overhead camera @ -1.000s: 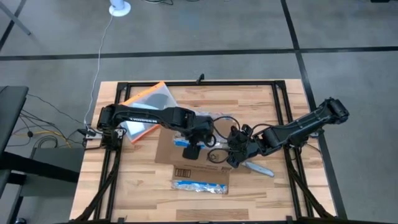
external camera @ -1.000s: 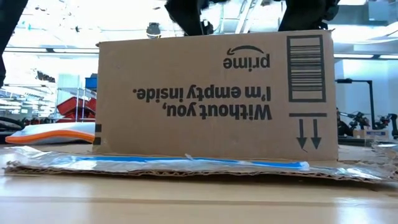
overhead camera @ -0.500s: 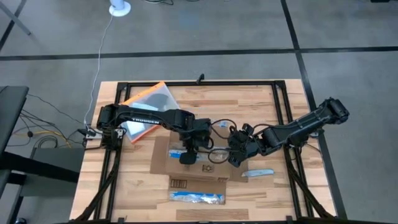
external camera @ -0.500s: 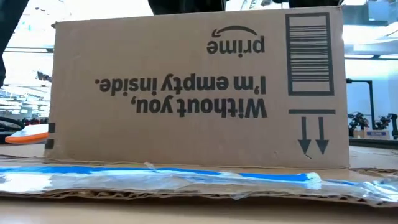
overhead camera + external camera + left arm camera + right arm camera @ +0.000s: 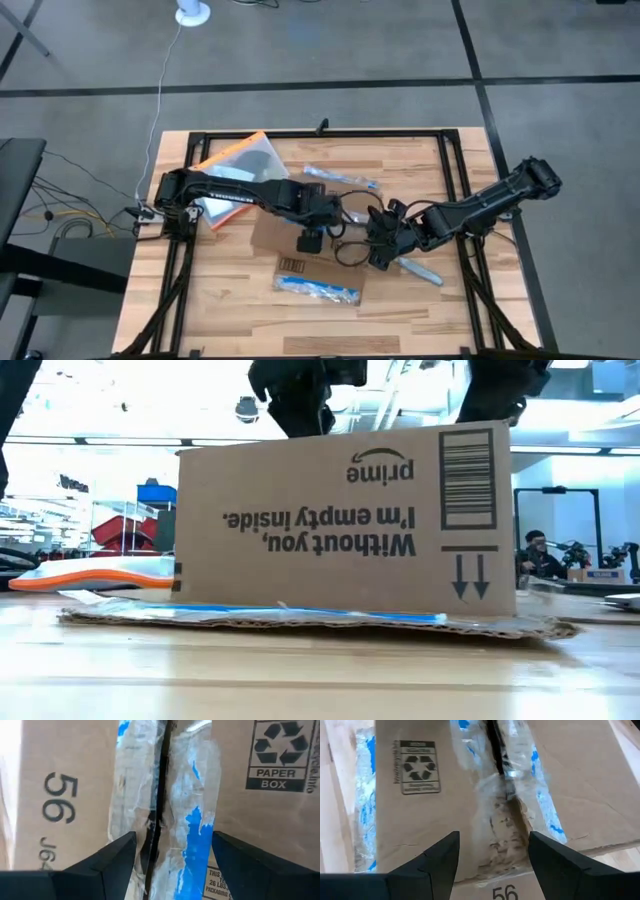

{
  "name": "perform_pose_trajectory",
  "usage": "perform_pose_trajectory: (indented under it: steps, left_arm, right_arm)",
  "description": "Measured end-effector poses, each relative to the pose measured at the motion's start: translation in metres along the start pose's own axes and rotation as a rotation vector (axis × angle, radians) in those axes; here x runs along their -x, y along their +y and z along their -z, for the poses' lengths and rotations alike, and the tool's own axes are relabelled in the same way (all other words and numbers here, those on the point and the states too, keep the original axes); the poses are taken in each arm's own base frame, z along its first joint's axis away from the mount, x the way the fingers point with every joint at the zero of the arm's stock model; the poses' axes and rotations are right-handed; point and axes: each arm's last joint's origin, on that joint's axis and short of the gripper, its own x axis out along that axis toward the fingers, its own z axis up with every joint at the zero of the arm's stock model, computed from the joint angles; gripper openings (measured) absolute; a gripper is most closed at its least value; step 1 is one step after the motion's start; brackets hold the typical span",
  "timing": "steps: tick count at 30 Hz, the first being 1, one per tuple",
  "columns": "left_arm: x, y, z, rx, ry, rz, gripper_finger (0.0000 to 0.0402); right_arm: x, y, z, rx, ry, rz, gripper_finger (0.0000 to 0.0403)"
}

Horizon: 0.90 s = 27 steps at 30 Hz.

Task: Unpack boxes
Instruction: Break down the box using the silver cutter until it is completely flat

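The brown cardboard box sits at the centre of the high view on the wooden table, with one flap laid flat toward the bottom of the frame, carrying a blue-and-white tape strip. In the low view the box fills the middle of the frame, its black print upside down and a barcode at its upper right. The left gripper hangs over the box's top near the centre of the high view; in its wrist view its fingers stand spread on either side of the torn taped seam. The right gripper is over the right part of the box in the high view, and its wrist view shows its fingers apart above the crumpled tape. An orange-edged pouch lies at the upper left of the table, partly under the left arm. A tape strip is stuck to the box's far flap.
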Motion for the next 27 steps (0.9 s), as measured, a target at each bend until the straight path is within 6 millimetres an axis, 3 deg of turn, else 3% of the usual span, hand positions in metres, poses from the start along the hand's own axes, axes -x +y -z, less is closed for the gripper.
perform_pose_trajectory:
  steps: [9, 27]
  left_arm:
    - [0.008, 0.003, -0.007, -0.006, -0.057, -0.219, 0.0246]
    - [0.0, 0.019, -0.018, 0.009, -0.125, -0.422, 0.0246]
  right_arm:
    - [0.002, 0.004, 0.002, -0.013, -0.003, -0.013, 0.0217]
    - [0.003, 0.006, 0.002, -0.032, -0.011, -0.023, 0.0217]
